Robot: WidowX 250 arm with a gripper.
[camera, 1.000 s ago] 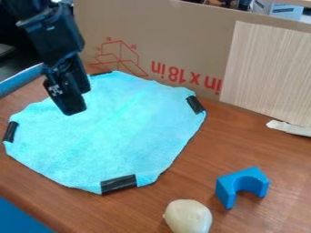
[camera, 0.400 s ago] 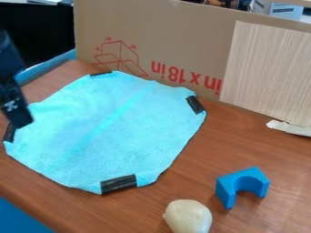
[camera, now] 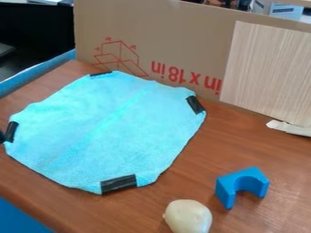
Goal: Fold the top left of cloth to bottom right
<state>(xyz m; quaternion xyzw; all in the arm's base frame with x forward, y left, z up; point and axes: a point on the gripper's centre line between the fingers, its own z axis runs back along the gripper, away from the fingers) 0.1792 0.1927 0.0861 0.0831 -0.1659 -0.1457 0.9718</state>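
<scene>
Cloth (camera: 115,136) lies flat on the worktop (camera: 206,159), near its far-left edge; tool (camera: 2,137) is in the air, mostly out of view, near the cloth's left corner; cannot tell its grip state

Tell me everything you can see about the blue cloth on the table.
The cloth is light blue and looks soft, like towelling. It lies spread out, unfolded, on the brown table, its outline uneven, a faint brighter line running diagonally across it. Four black strips sit along its edge. Whether the dark thing at the far left touches it, I can't tell.
</scene>
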